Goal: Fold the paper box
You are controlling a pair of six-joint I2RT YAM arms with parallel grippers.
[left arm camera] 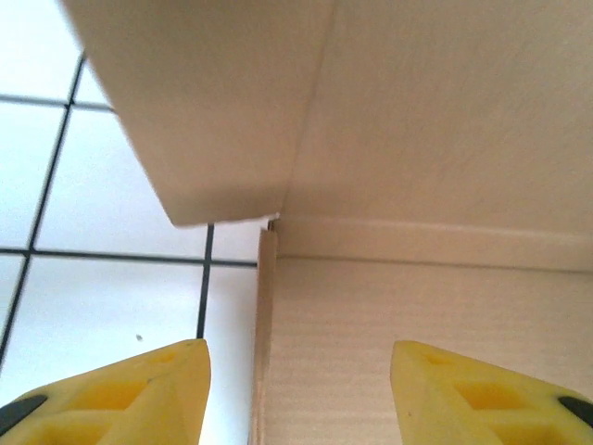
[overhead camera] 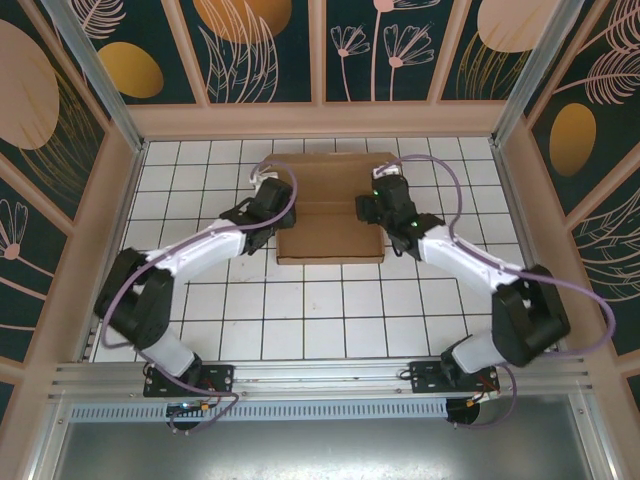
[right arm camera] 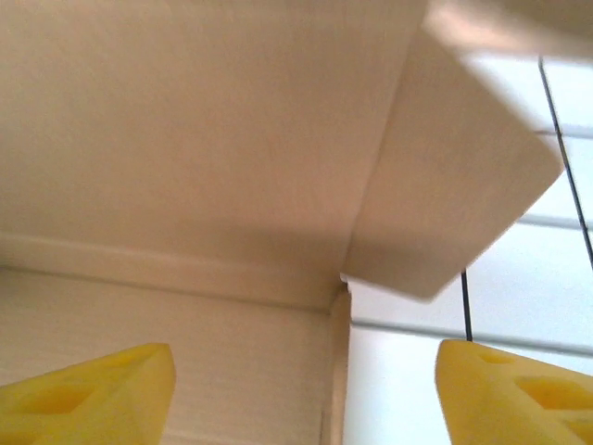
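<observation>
One paper box (overhead camera: 330,235) sits on the white tiled desk (overhead camera: 300,330), with two hands above it, one at each side edge. The left hand (left arm camera: 298,352) is spread wide and grips nothing. Its two yellow fingers (left arm camera: 139,389) straddle the box's side wall (left arm camera: 264,324), one over the desk, one over the cardboard. Just ahead of it a side flap (left arm camera: 213,102) tilts up. It's a mirror picture at the right hand (right arm camera: 306,352): wide open, empty, wall between its fingers, a second flap (right arm camera: 454,204) ahead and outward. My read is that both are posted at the corners to turn these two flaps in together, keeping the box square.
</observation>
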